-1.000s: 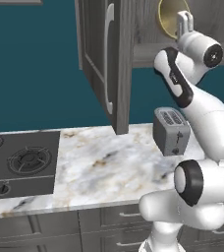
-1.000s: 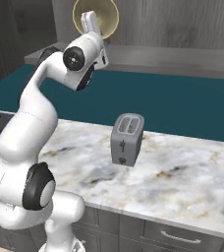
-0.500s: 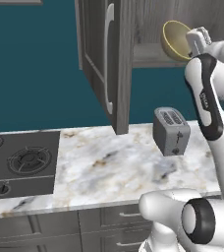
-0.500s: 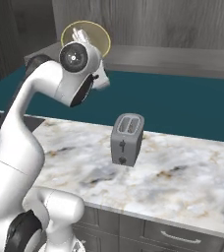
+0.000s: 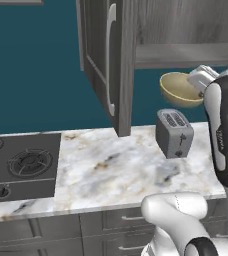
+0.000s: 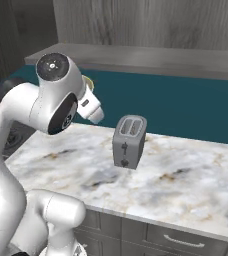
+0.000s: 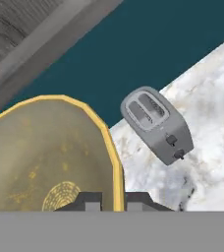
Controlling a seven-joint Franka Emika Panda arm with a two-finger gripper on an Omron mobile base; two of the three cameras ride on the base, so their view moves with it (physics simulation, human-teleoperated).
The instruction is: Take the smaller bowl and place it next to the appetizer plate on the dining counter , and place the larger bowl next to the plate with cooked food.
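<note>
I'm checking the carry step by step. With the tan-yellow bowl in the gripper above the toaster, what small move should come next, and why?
Probably carry the smaller bowl away from the open cabinet, keeping it above the toaster. The gripper is shut on its rim, the bowl hangs just below the cabinet shelf, and neither plate is in sight on this counter.

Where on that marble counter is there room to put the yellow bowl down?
Most of the marble counter is bare. The widest free patch lies between the stove and the toaster; in the right base view, bare marble also stretches beyond the toaster. It is tighter under the open cabinet door. The gripper holds the smaller bowl above the toaster.
</note>
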